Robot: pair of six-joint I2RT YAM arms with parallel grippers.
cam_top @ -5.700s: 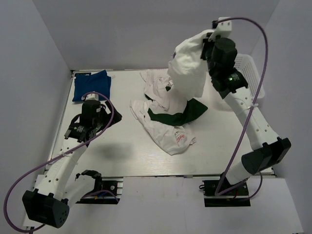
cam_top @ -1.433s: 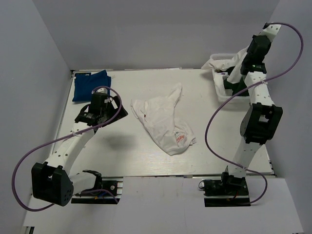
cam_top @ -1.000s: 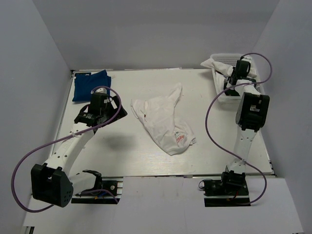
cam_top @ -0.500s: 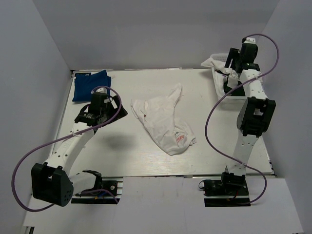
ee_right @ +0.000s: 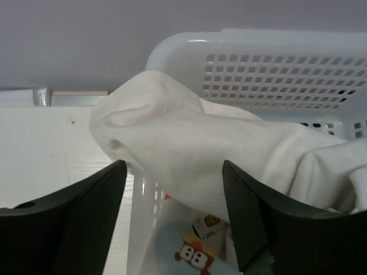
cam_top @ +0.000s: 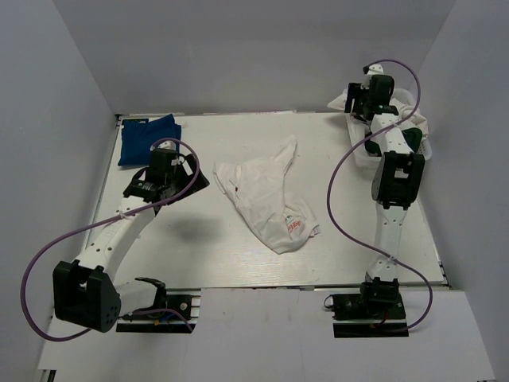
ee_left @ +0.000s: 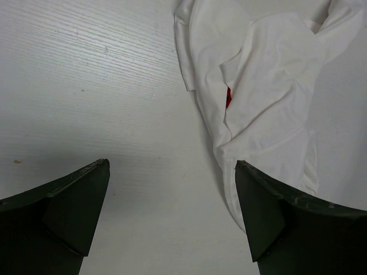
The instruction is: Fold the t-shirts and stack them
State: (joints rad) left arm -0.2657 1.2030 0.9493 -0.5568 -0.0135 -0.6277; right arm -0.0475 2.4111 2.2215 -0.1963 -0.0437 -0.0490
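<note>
A white t-shirt with a red logo lies crumpled at the middle of the table; its edge shows in the left wrist view. A blue t-shirt lies folded at the far left. White t-shirt cloth hangs over the rim of the basket at the far right, and it shows from above as well. My left gripper hovers open over bare table just left of the white t-shirt. My right gripper stands open above the draped cloth, holding nothing.
The white lattice basket stands at the far right corner, partly hidden by the right arm. A cartoon print shows inside it. Grey walls close in the table at the back and both sides.
My right gripper has opened and let go of the white cloth at the basket, then swung up and left over its rim. The left arm has barely moved.
</note>
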